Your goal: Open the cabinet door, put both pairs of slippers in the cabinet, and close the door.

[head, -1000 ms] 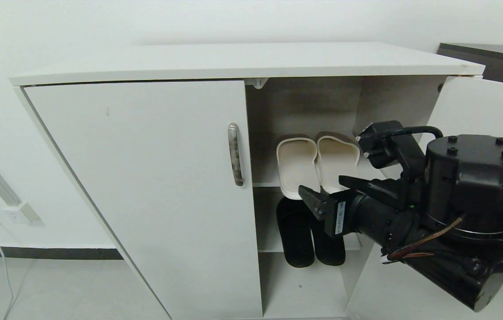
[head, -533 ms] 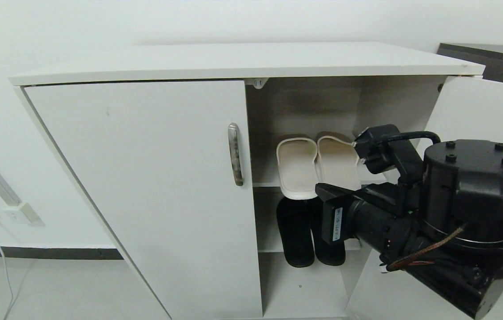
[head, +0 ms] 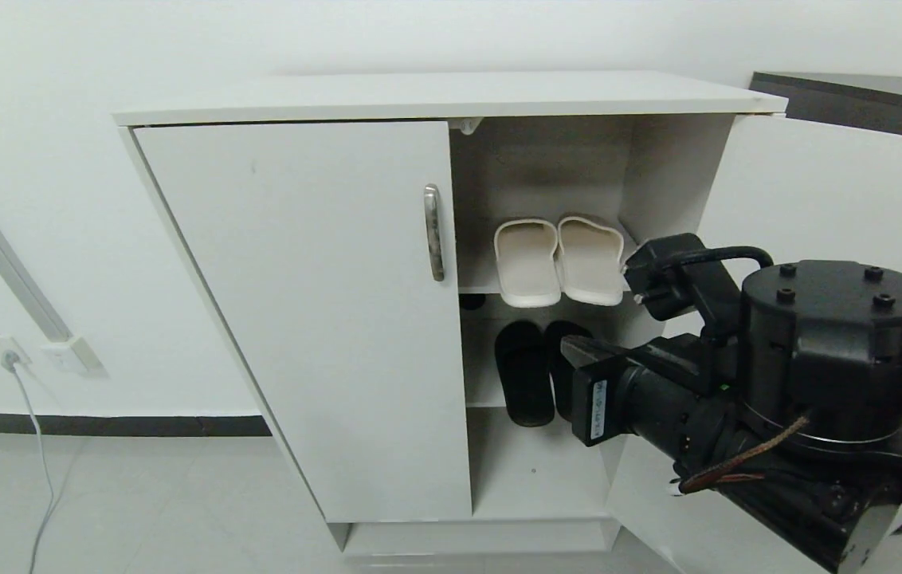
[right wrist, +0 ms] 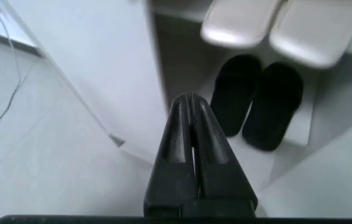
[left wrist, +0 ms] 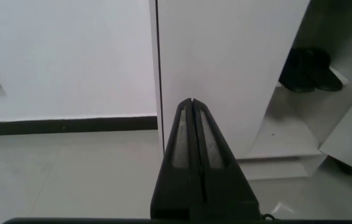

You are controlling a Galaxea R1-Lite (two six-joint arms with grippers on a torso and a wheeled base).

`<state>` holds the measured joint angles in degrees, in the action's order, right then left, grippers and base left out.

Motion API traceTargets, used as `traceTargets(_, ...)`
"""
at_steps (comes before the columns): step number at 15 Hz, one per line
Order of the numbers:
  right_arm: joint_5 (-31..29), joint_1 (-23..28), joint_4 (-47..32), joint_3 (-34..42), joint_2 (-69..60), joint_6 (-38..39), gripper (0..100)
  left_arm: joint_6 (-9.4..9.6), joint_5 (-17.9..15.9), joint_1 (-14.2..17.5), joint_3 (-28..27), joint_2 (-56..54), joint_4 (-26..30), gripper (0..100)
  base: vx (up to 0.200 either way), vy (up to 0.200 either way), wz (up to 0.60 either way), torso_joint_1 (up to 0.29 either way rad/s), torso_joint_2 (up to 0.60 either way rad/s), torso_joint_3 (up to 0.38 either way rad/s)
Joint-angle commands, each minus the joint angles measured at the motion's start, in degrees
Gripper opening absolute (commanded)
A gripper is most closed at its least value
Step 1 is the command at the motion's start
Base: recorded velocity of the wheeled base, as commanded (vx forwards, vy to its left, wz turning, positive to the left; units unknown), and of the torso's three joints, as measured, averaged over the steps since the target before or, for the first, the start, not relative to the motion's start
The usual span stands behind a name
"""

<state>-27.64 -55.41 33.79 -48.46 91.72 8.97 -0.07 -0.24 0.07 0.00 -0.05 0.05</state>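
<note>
The white cabinet [head: 451, 88] has its left door [head: 323, 303] closed and its right door [head: 825, 199] swung wide open. A pair of white slippers [head: 558, 259] lies on the upper shelf, and a pair of black slippers [head: 525, 371] on the shelf below. My right gripper [head: 570, 347] is shut and empty, just in front of the open compartment and level with the black slippers. Its wrist view shows the shut gripper [right wrist: 190, 101] with the black slippers [right wrist: 257, 102] and white slippers [right wrist: 288, 22] beyond. My left gripper [left wrist: 191, 102] is shut and empty, low before the closed door [left wrist: 226, 56].
A metal handle [head: 434, 233] runs down the closed door's edge. Grey tiled floor [head: 140, 510] lies in front of the cabinet. A wall socket with a cable [head: 9, 355] is at the left. A dark surface [head: 857, 88] stands behind the cabinet at the right.
The head camera has backed away, so the cabinet looks smaller and farther. My right gripper, open at the white slippers a second ago, has shut and drawn back out of the cabinet.
</note>
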Motion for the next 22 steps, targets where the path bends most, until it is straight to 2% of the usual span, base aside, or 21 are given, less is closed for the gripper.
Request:
traceTargets(1,0.48,0.65,0.05,0.29,-0.23,-0.01,0,-0.10,-0.02,0.01,0.00,0.05,0.04,0,-0.200,0.000,0.00,0.002,0.00,0.002)
traceTargets(4,9.71,5.04,0.92,3.37,-1.90,-1.33,0,-0.10,0.07,0.01,0.00,0.05,0.04,0,-0.200,0.000,0.00,0.001,0.00,0.001)
traceTargets(10,10.23,5.66,0.92,3.72,-0.23,-1.24,0,-0.01,-0.02,0.01,0.00,0.05,-0.05,0,-0.200,0.000,0.00,0.002,0.00,0.002)
traceTargets(22,9.88,6.54,1.19,5.04,1.00,-3.35,0,-0.01,0.07,0.01,0.00,0.05,-0.05,0,0.000,0.000,0.00,0.000,0.00,0.000)
